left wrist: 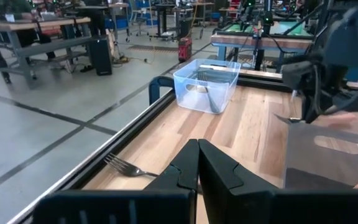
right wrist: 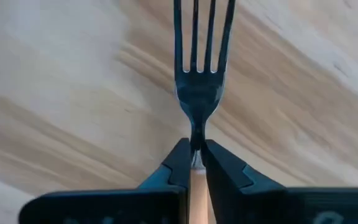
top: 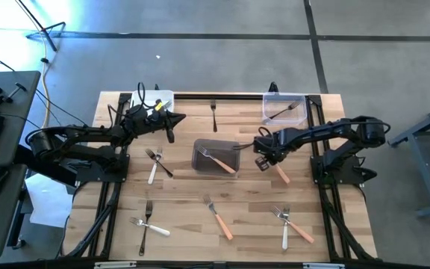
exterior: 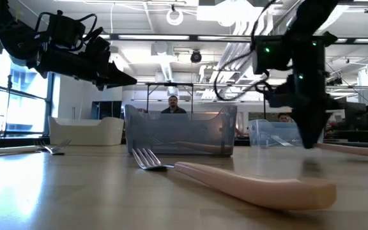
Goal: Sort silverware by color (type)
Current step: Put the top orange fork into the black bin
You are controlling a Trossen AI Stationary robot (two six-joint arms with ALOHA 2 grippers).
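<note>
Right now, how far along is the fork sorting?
Done so far: one orange-handled fork lies in the dark middle tub, and one dark fork in the clear tub. In hand: the right gripper is shut on an orange fork's neck down at the table. Left: about seven forks are loose on the table. The left gripper waits, shut.

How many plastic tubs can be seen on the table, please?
3: a white tub at the far left corner, a clear tub at the far right corner holding a fork, and a dark tub in the middle holding an orange fork.
</note>
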